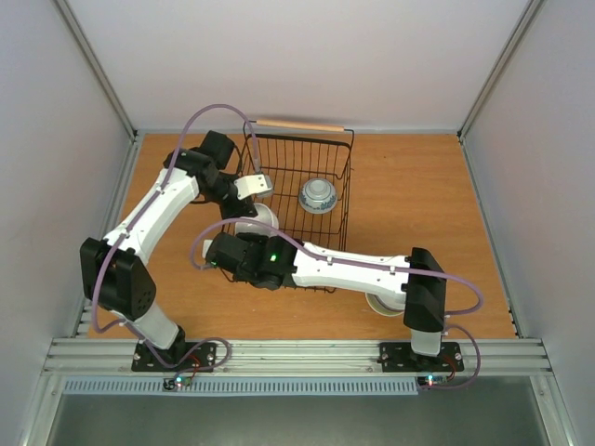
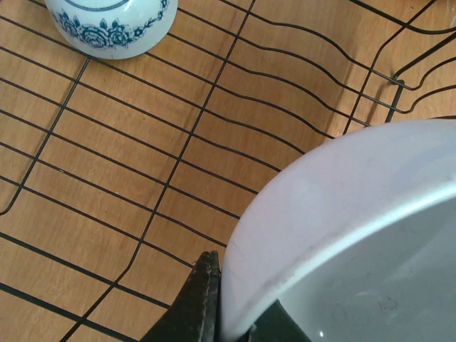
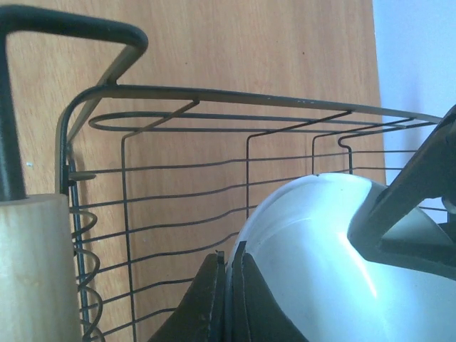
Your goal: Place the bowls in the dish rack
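No lettering, label, brand, number or sign could be read in any view. The blue-patterned bowl (image 2: 114, 27) carried only painted flowers, not writing.

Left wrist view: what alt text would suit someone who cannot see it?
A white bowl fills the lower right, its rim pinched by the left gripper. Beneath is the dish rack with its black wire floor, and a blue-patterned bowl at top left.
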You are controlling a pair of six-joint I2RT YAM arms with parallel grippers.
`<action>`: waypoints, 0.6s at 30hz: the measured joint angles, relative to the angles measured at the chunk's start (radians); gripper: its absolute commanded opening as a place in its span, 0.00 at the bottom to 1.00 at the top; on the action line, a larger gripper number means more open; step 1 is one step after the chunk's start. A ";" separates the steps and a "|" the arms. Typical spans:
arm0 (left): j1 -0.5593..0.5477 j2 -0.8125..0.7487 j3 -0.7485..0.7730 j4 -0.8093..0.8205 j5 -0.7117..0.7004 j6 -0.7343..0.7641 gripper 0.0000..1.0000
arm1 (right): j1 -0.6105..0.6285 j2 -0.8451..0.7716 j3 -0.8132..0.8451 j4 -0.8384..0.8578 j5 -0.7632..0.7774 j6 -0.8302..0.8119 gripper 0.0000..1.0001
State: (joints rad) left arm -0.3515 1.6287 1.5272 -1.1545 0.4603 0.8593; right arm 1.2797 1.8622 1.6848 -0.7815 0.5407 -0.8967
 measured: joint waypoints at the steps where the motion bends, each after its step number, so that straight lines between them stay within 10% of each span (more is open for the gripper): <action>1: -0.003 -0.001 0.000 -0.003 0.001 -0.001 0.01 | 0.003 0.000 -0.001 0.005 0.002 0.000 0.01; 4: -0.002 0.001 -0.001 0.003 -0.002 -0.005 0.00 | 0.003 0.000 -0.016 0.021 0.015 -0.002 0.08; 9: -0.003 -0.003 -0.012 0.027 0.003 -0.007 0.00 | 0.000 -0.030 -0.069 0.100 0.069 -0.011 0.55; 18: -0.016 -0.060 -0.079 0.161 -0.002 -0.092 0.01 | -0.021 -0.282 -0.243 0.231 0.112 0.068 0.82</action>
State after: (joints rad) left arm -0.3679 1.5684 1.4483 -0.9936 0.4583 0.7673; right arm 1.2583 1.5803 1.4418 -0.5503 0.6529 -0.8284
